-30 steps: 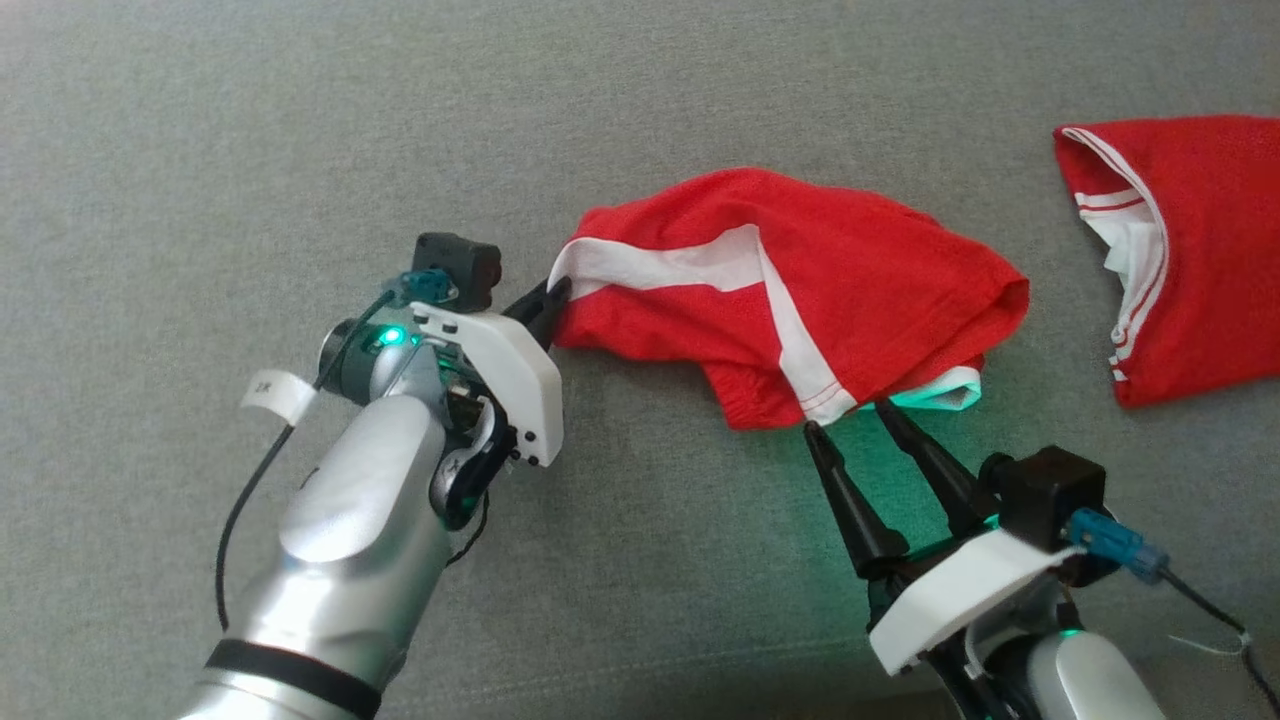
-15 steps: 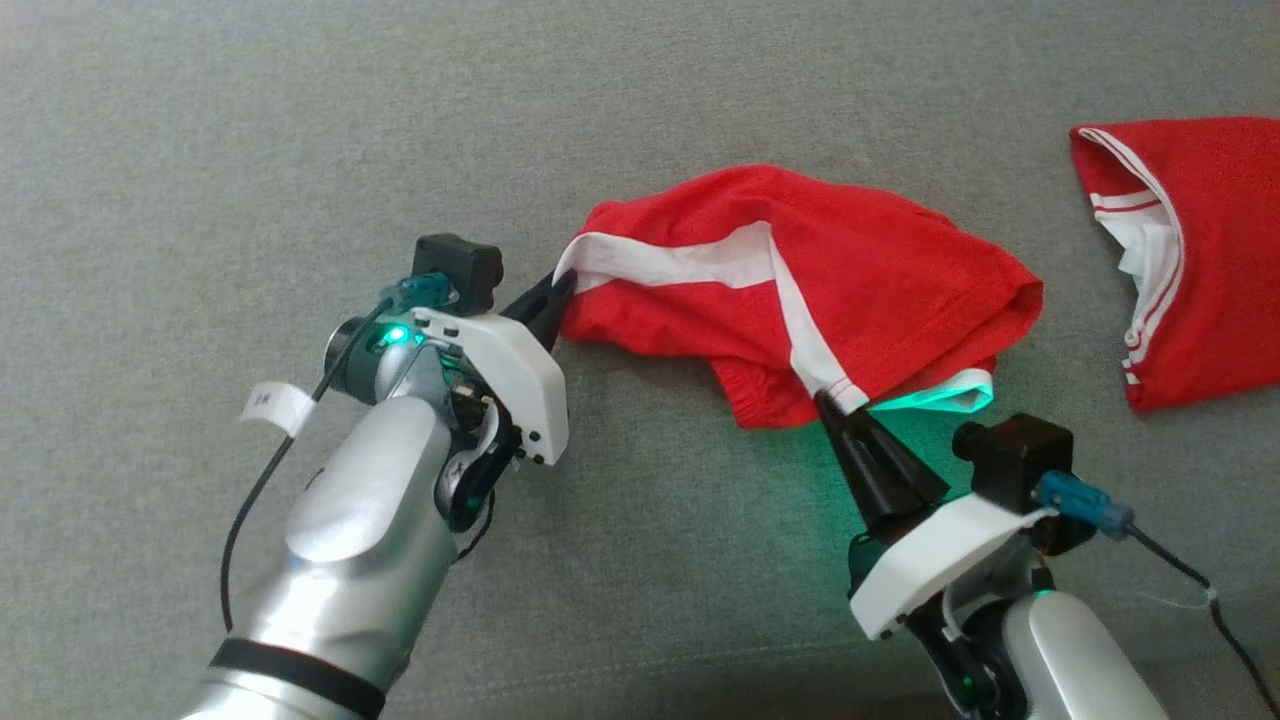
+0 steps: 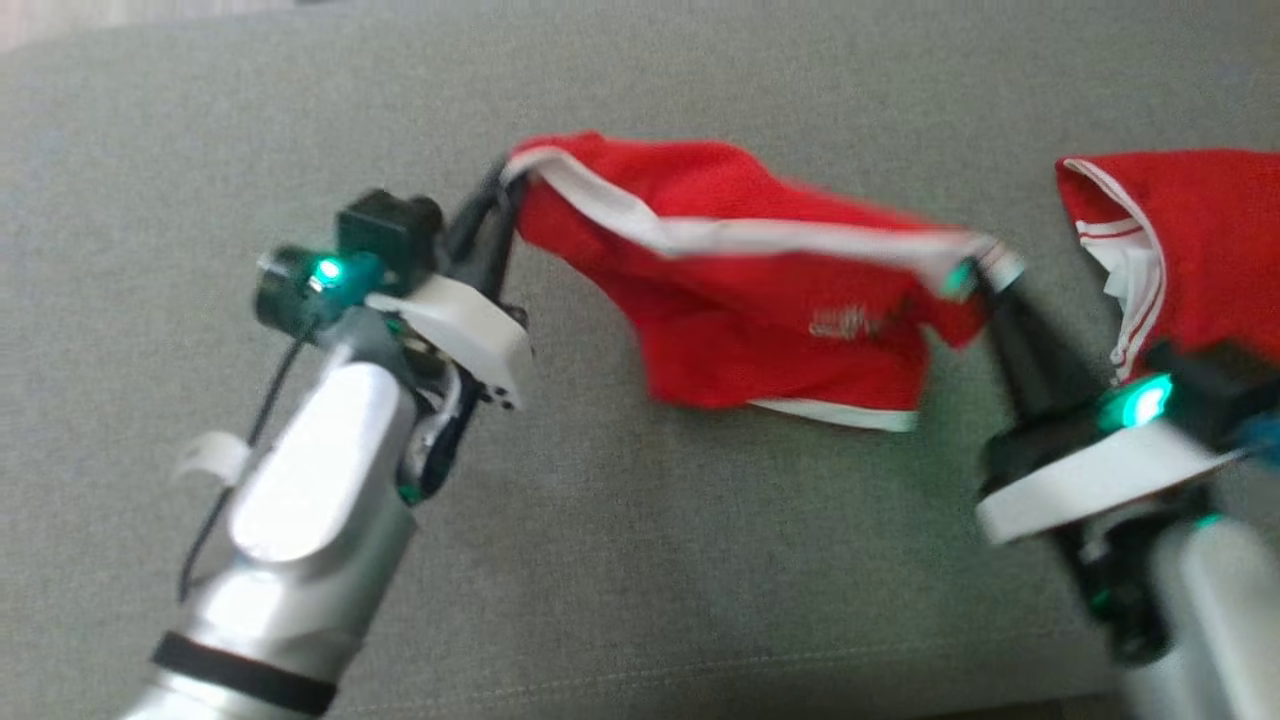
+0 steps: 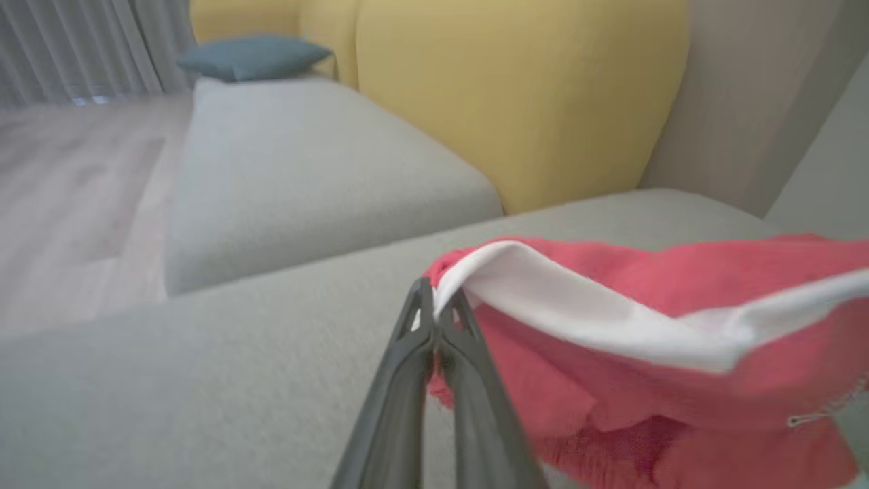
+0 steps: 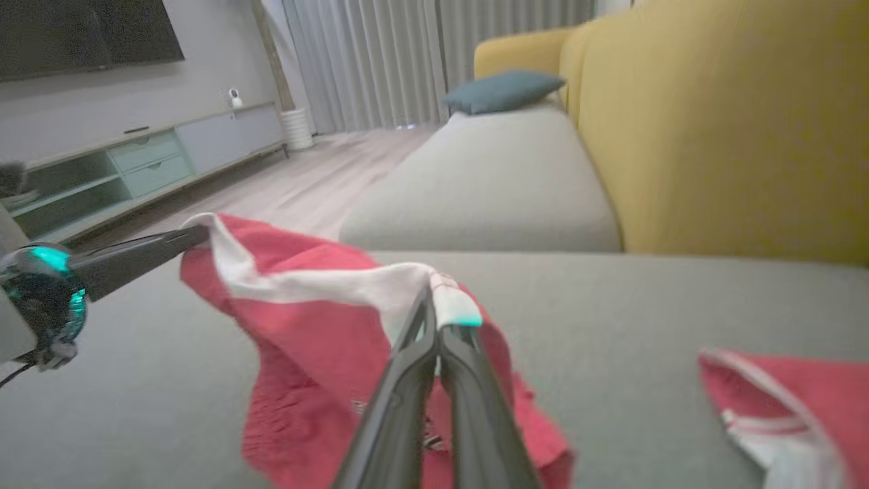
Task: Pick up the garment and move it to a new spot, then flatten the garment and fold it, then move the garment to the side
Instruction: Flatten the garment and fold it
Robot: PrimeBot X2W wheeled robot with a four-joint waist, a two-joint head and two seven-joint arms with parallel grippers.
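A: If checking grips first, begin with left claw point(image 3: 500, 185). State?

B: Clamped shut on garment point(image 3: 760, 330), pinching one end of white band point(image 3: 740, 238) at upper left of head view. Confirmed from left wrist view: fingers point(image 4: 400, 380) pressed together, white fabric nipped at tips.

A: Proceed to right claw point(image 3: 975, 275).

B: Likewise closed on garment, gripping opposite end of same white band. From right wrist view: white fabric caught at tips, red cloth hanging below and to either side.

A: Locate garment.

B: Strung between both claws above grey sofa seat point(image 3: 640, 580). White band stretched along top edge; red body sagging beneath, with small pale print on front and white hem along bottom. Contact between lowest hem and seat: cannot tell, owing to blur in head view.

A: List surroundings.

B: Second red piece point(image 3: 1210, 220) with white trim, lying on seat at right, apart from held garment and near right claw. Yellow backrest point(image 4: 516, 95) behind seat. Teal pillow point(image 5: 506, 89) at far end of sofa. Beyond sofa: wooden floor point(image 5: 305, 183), grey curtains point(image 5: 380, 61), low cabinet point(image 5: 136, 163) along wall.
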